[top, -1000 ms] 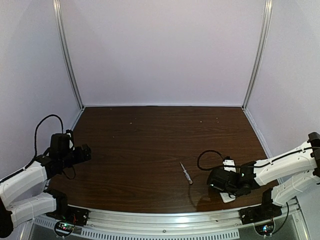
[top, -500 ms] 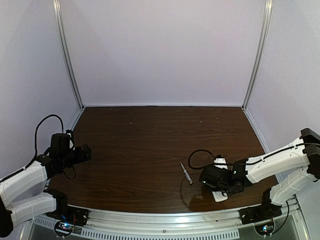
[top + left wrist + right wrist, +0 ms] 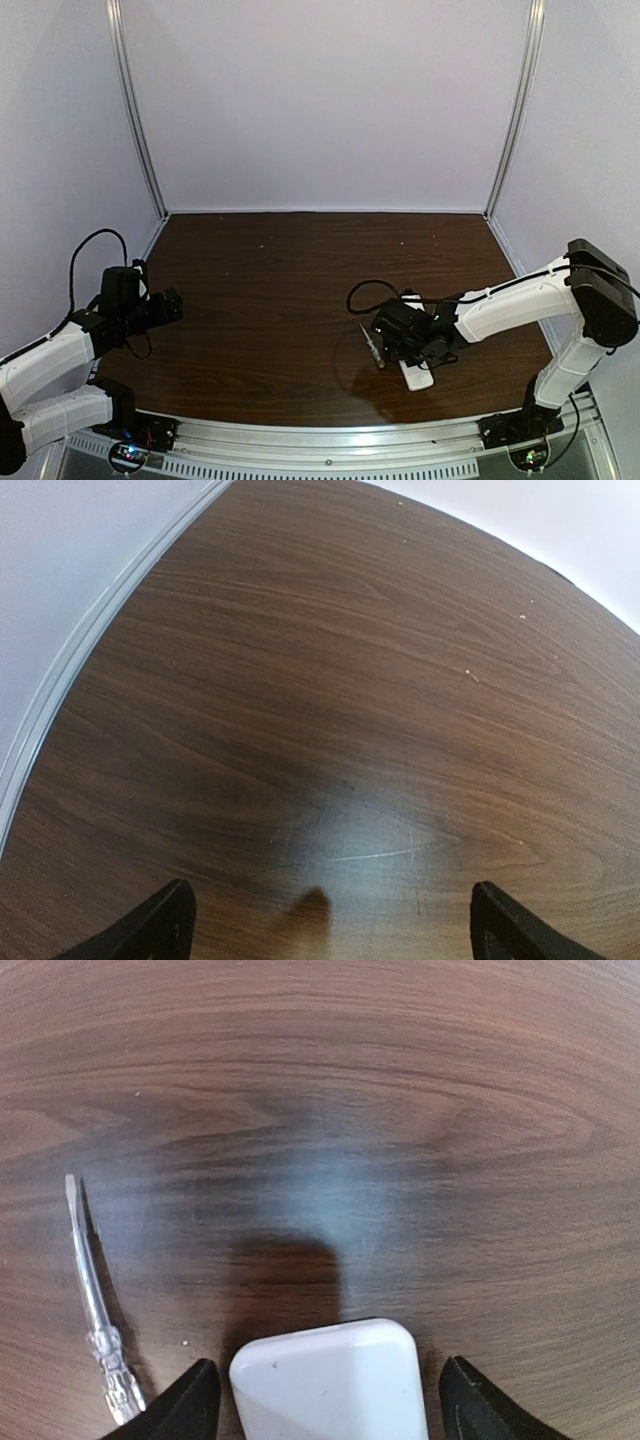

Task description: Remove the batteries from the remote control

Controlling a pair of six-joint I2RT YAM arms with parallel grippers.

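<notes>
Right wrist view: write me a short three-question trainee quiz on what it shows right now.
1. True or false: the screwdriver lies on the table, apart from the remote control.
2. The right end effector is: A shut on the remote control; B open, a finger on each side of it; C open over bare wood.
3. In this view, on which side of the remote control is the screwdriver?
Key: 1 true; 2 A; 3 left.
</notes>
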